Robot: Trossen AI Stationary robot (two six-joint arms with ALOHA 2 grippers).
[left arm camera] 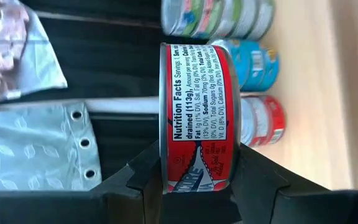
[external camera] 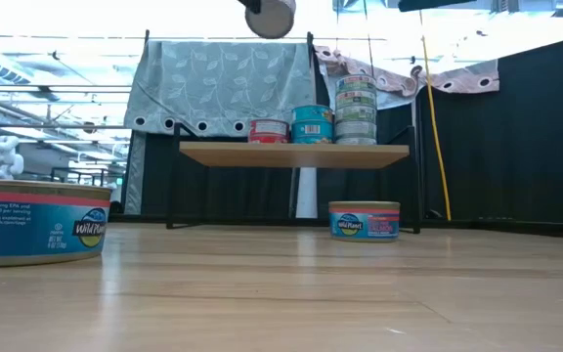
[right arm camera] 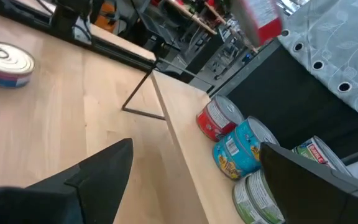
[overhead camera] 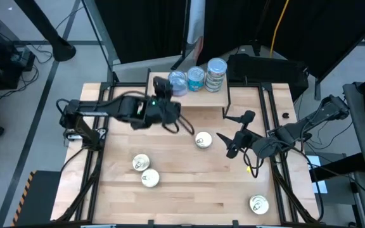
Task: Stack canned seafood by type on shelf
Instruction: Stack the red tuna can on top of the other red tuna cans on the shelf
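The dark left arm reaches from the table's left edge toward the far middle, its wrist turned sideways, and the left gripper (left arm camera: pixel 197 171) is clamped on the flat faces of a red-sided round metal tin (left arm camera: pixel 197 99) held level (high above the tabletop). The dark right arm bends in from the right, its right gripper (overhead camera: pixel 235 134) spread wide, empty.

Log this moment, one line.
left gripper: shut on red tin, near shelf | right gripper: open, empty
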